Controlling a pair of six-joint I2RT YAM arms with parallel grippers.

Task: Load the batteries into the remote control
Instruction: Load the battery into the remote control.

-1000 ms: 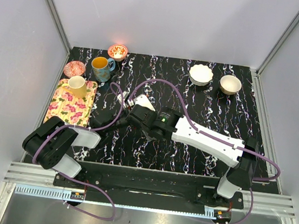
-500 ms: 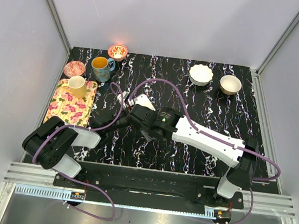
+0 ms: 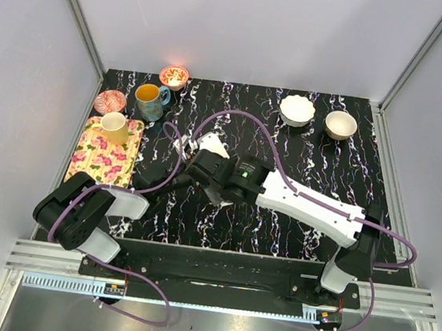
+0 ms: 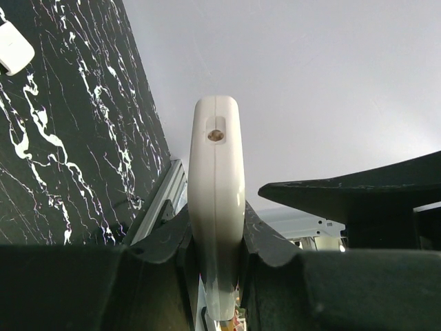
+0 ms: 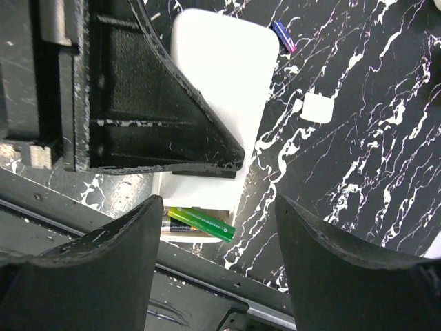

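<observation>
We see the left gripper clamped tight on the white remote control, holding it over the black marbled table, left of centre. The right gripper hangs above it, jaws spread wide and gripping nothing. A green battery lies in the remote's open end. A small white cover and a blue battery lie on the table nearby.

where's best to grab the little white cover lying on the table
By two opposite edges, from straight above. The cover lies flat on the table with bare surface around it, so only its thin rim offers a hold; the jaws would likely have to straddle it and pinch low.
</observation>
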